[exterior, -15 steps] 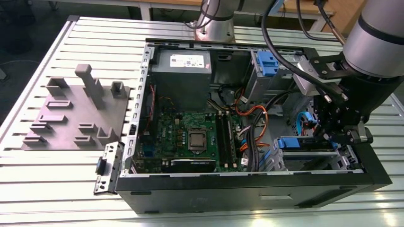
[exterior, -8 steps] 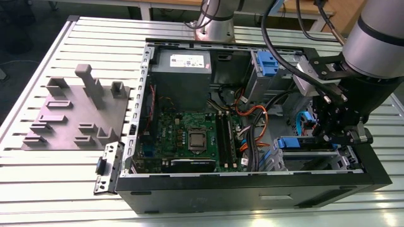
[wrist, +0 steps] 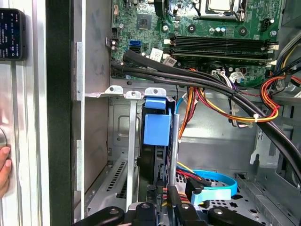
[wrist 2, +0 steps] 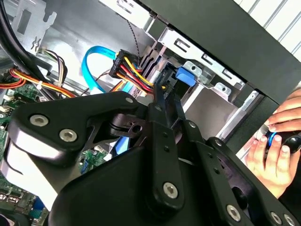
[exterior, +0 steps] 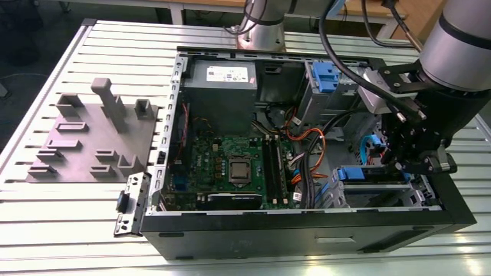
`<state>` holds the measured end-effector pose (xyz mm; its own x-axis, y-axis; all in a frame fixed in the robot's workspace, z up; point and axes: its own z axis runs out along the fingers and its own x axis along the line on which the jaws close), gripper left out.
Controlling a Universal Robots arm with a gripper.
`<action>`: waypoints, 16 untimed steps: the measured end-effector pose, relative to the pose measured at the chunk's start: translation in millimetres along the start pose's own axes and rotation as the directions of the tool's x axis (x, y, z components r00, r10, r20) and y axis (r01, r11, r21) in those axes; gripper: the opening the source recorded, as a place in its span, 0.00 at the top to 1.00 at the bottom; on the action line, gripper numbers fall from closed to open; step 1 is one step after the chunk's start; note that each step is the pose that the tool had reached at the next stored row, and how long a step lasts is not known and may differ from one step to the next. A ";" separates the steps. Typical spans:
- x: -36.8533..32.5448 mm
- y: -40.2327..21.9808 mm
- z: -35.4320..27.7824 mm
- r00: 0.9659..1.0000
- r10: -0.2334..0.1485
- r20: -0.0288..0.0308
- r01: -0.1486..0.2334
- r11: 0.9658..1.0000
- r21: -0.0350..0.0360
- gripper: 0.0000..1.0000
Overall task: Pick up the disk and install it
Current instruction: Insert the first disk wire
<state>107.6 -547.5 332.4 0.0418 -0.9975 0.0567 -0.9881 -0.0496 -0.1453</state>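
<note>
The slatted metal table (exterior: 69,218) carries everything, and its far edges run out of the exterior view. On it lies the open black computer case (exterior: 307,236), side panel off, with the green motherboard (exterior: 230,167) exposed in the middle. The grey power-supply box (exterior: 222,80) with a white sticker sits at the case's far end. On the exterior view's left, right beside the case, rests a grey fixture plate (exterior: 84,144) with upright blocks.

The robot arm (exterior: 460,46) reaches down from the exterior view's right into the case's drive corner, and its black wrist hides much of that corner. The gripper (exterior: 410,164) hangs low beside the drive cage (exterior: 376,192); in the second wrist view its black linkage (wrist 2: 155,155) covers most of the foreground. Its fingers (wrist 2: 164,101) stand close together around a thin edge near a blue tab (wrist 2: 186,77), but I cannot tell whether they actually clamp anything.

The disk (wrist: 153,160) stands on edge in the cage slot, in the first wrist view mostly a dark sliver behind its blue bracket (wrist: 156,125); its label and silver body are hidden. Bundled black, red, yellow and orange cables (wrist: 225,94) cross above it, and a light-blue flat cable (wrist: 216,181) loops just beside the gripper's tips.

A person's hand (wrist 2: 277,146) rests outside the case wall in the second wrist view, partly cut off, holding something small and blue that is hard to make out.
</note>
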 end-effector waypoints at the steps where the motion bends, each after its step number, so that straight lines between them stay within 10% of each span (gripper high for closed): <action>1: 0.1 -0.1 -0.9 1.000 0.000 0.000 0.000 1.000 0.000 0.76; 16: 0.3 -0.8 -4.2 1.000 0.000 0.000 0.000 1.000 -0.003 0.89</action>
<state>107.8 -547.5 336.7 0.0419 -0.9975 0.0565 -0.9886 -0.0496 -0.1422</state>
